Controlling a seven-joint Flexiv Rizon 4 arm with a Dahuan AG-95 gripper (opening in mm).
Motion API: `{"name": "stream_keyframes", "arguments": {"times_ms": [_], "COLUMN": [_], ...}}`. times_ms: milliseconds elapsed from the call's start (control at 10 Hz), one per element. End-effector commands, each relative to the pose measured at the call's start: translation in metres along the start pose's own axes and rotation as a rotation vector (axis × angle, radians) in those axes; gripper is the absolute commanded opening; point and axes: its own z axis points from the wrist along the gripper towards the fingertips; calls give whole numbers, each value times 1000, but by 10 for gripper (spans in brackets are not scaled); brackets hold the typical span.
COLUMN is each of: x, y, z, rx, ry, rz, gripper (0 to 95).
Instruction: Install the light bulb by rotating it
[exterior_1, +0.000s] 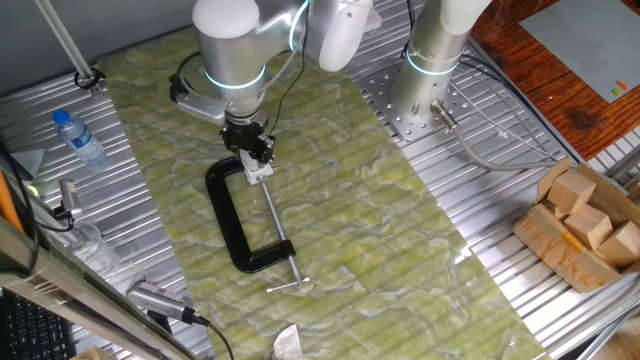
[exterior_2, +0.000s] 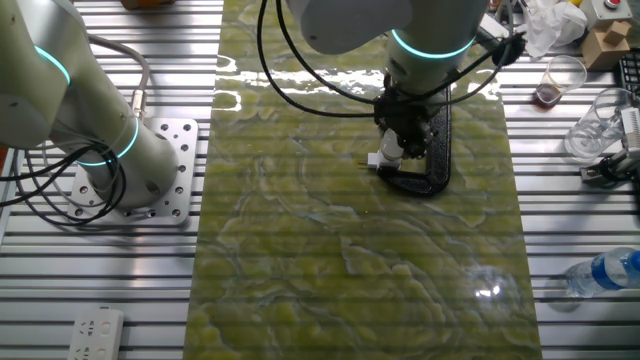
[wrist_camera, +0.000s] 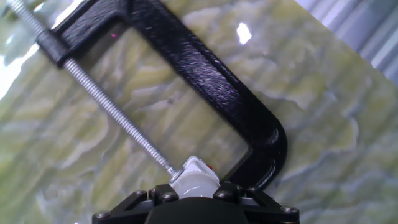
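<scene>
The light bulb (wrist_camera: 194, 180) is a small white rounded piece with a tiny orange mark beside it. It sits at the tip of the long steel screw (wrist_camera: 112, 109) of the black C-clamp (wrist_camera: 205, 68), inside the clamp's curved end. My gripper (wrist_camera: 194, 190) is shut on the bulb, with a black finger on each side. In one fixed view the gripper (exterior_1: 256, 150) points down at the bulb (exterior_1: 262, 172) at the clamp's (exterior_1: 232, 215) far end. In the other fixed view the bulb (exterior_2: 388, 155) shows white under the gripper (exterior_2: 402, 135), next to the clamp (exterior_2: 438, 150).
A green marbled mat (exterior_1: 380, 250) covers the table. A second arm's base (exterior_1: 430, 90) stands at the back right. A box of wooden blocks (exterior_1: 585, 225) is at the right, a water bottle (exterior_1: 78, 135) at the left. Plastic cups (exterior_2: 565, 80) and a power strip (exterior_2: 95, 335) lie off the mat.
</scene>
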Motion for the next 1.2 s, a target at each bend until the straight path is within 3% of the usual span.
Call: {"name": "stream_keyframes", "arguments": {"times_ms": [100, 900, 1200], "x": [0, 1, 1], "y": [0, 0, 0], "z": [0, 1, 1], "rx": [4, 6, 6], "ry": [7, 16, 15], "rz": [207, 658, 747], "gripper": [0, 0, 0]}}
